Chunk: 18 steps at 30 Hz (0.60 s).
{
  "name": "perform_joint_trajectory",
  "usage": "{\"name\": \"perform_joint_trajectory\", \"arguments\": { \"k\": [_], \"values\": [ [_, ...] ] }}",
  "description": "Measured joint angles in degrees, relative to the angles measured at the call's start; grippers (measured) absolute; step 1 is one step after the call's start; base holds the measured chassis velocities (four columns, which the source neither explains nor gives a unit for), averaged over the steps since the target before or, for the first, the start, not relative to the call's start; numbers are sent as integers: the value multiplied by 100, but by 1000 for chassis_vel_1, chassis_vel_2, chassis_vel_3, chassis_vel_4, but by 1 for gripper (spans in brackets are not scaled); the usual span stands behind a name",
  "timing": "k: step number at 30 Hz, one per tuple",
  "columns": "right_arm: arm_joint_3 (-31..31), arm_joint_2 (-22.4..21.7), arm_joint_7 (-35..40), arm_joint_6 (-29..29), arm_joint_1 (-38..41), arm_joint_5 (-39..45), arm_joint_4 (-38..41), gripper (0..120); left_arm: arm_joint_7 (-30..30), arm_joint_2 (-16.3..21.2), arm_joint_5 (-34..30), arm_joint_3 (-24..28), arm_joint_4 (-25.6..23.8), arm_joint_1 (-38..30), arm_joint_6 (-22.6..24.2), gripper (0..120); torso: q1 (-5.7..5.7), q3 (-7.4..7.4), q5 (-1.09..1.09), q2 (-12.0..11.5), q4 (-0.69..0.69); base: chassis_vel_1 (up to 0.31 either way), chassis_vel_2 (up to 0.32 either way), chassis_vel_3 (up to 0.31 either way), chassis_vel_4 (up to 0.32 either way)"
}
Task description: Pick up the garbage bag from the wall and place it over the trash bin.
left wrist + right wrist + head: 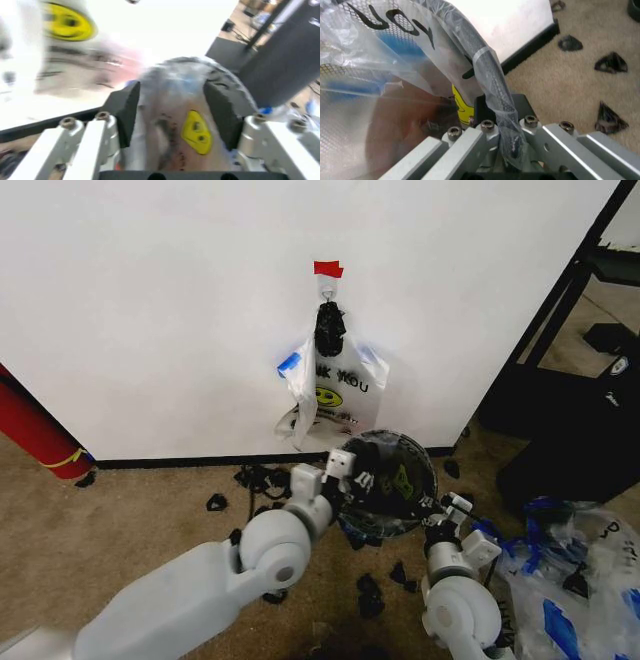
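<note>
One garbage bag point(335, 385) hangs from a hook point(327, 293) on the white wall point(150, 300), under red tape point(328, 269). A second, like bag point(385, 480) is stretched over the trash bin point(415, 452) on the carpet below. My left gripper point(345, 463) is at the bin's left side. It is open, its fingers point(127, 110) empty above the bin's bagged mouth. My right gripper point(447, 510) is at the bin's right side, shut point(502, 123) on the bag film point(492, 78) wrapped over the bin's black rim.
Black scraps point(260, 478) litter the carpet around the bin. A long red cylinder point(35, 430) leans at the far left. Loose plastic bags point(580, 580) are piled at the right, with black furniture point(570, 410) behind them.
</note>
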Motion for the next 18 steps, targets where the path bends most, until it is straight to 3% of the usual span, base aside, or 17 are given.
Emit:
{"name": "perform_joint_trajectory", "arguments": {
  "k": [3, 9, 13, 18],
  "values": [
    [7, 28, 91, -60, 0, 206, 34, 0, 98, 278, 21, -561, -174, 499, -28, 69, 0, 0, 1, 0, 2, 0, 0, 0, 0],
    [-34, 42, 127, -93, -1, 264, 51, 0, 275, 453, 137, -1062, -301, 1245, -41, 91, 0, 0, 0, 0, 2, 0, 0, 0, 0],
    [-71, 58, 132, -108, -1, 259, 67, 0, 386, 465, 434, -1060, -364, 1412, -36, 98, 0, 0, 0, 0, 2, 0, 0, 0, 0],
    [-117, 92, 133, -115, -21, 138, 79, 0, 552, 530, 1660, -537, -242, 1332, 180, 99, 0, 0, 0, 0, 2, 0, 0, 0, 0]
  ]
}}
